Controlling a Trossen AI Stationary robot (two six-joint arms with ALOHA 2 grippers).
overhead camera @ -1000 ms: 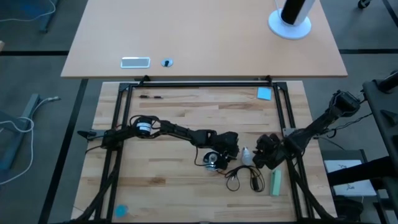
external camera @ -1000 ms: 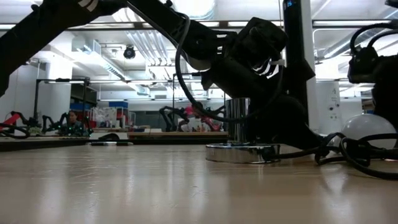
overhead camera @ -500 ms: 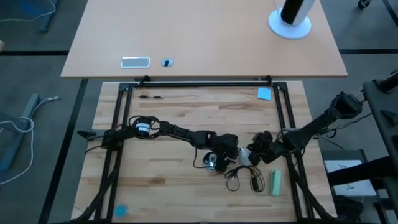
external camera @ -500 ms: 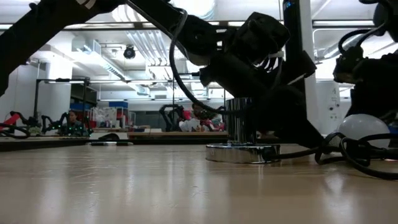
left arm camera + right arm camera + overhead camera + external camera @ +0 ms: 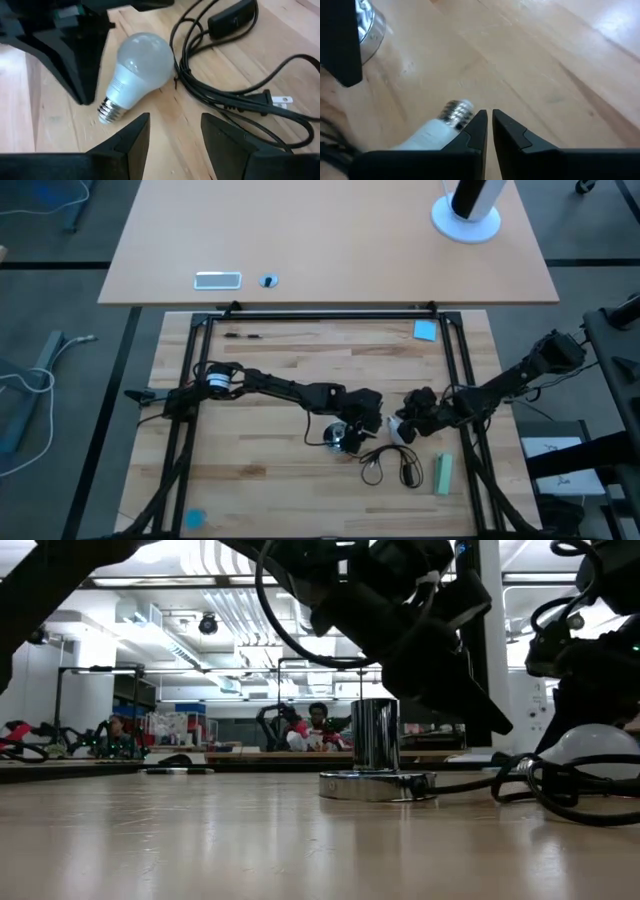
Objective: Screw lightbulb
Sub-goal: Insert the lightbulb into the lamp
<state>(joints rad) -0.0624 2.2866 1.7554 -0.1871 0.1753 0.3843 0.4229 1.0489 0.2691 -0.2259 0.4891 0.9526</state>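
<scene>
The white frosted lightbulb (image 5: pixel 399 430) lies on its side on the wooden table, its silvery screw base (image 5: pixel 109 109) pointing toward the socket. The round silver socket (image 5: pixel 338 438) stands upright on its disc base in the low view (image 5: pixel 377 783). My left gripper (image 5: pixel 372 423) is open and empty, raised between socket and bulb; its fingers frame the bulb (image 5: pixel 140 65) from a distance. My right gripper (image 5: pixel 408 420) is shut, low at the bulb's neck (image 5: pixel 427 135), beside the screw base (image 5: pixel 455 111). My right gripper's shut fingers (image 5: pixel 477 131) lie right beside the bulb's neck near the screw base, coming in low from the table's right. I cannot tell whether they touch the bulb. The bulb lies on the table.
The socket's black cord (image 5: pixel 385 465) with its inline switch (image 5: pixel 232 17) and plug lies looped near the bulb, toward the near edge. A pale green block (image 5: pixel 444 473) lies at the near right. A blue square (image 5: pixel 425 330) lies at the far right.
My left gripper has risen off the socket, which now stands uncovered in the low view and sits slightly farther left. My right gripper has moved toward the table's left, up against the bulb.
</scene>
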